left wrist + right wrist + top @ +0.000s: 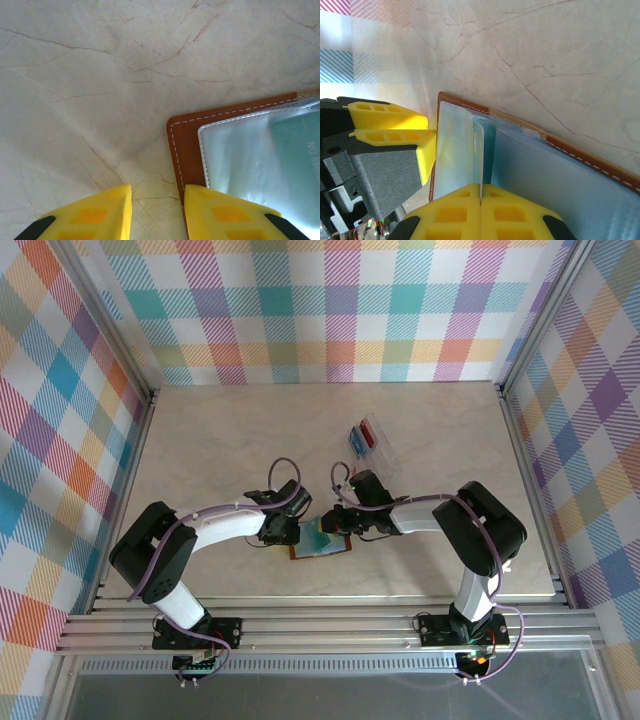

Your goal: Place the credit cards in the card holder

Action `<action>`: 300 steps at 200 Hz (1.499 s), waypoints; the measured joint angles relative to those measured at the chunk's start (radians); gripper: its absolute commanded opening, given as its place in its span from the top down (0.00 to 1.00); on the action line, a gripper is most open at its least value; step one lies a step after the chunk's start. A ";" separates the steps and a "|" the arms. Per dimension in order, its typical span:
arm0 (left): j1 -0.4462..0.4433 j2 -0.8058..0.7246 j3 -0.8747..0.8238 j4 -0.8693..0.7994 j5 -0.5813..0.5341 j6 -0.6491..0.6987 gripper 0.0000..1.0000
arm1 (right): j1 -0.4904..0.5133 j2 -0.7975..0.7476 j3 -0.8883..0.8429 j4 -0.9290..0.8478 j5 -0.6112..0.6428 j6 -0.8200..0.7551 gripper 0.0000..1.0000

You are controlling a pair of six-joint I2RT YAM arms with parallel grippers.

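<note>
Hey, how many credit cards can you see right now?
3: a teal card in the brown card holder, inside its clear pocket, and a blue card and a red card in the clear tray. More may be stacked, hidden, there.

Top ext cam: fixed high, behind arm bases, aimed down & fwd over whole counter to plaid back wall; far, wide.
L wrist cam: close, tilted down past L fingers onto counter, card holder corner at lower right.
R wrist cam: v. close, looking over R fingers onto open card holder; L fingers at left edge.
Shared by all 3: card holder, mid-counter.
</note>
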 measured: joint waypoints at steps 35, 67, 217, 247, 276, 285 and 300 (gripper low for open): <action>0.000 -0.001 -0.004 0.004 -0.003 0.000 0.75 | 0.018 0.018 0.002 0.033 0.030 0.005 1.00; 0.000 -0.001 -0.007 0.015 -0.002 0.001 0.85 | 0.037 0.027 0.002 0.078 0.049 0.024 1.00; 0.000 0.014 -0.009 0.024 0.002 -0.002 0.90 | 0.123 -0.001 0.056 -0.027 0.167 0.005 0.53; 0.000 0.014 -0.011 0.026 0.002 -0.004 0.90 | 0.123 -0.033 0.063 -0.113 0.201 -0.018 0.52; 0.000 0.014 -0.011 0.026 0.002 -0.004 0.90 | 0.125 -0.047 0.070 -0.175 0.218 -0.038 0.67; 0.000 0.014 -0.011 0.026 0.002 -0.004 0.90 | 0.126 -0.047 0.073 -0.189 0.219 -0.045 0.70; 0.000 0.013 -0.013 0.029 0.002 -0.004 0.90 | 0.126 -0.046 0.081 -0.206 0.219 -0.051 0.73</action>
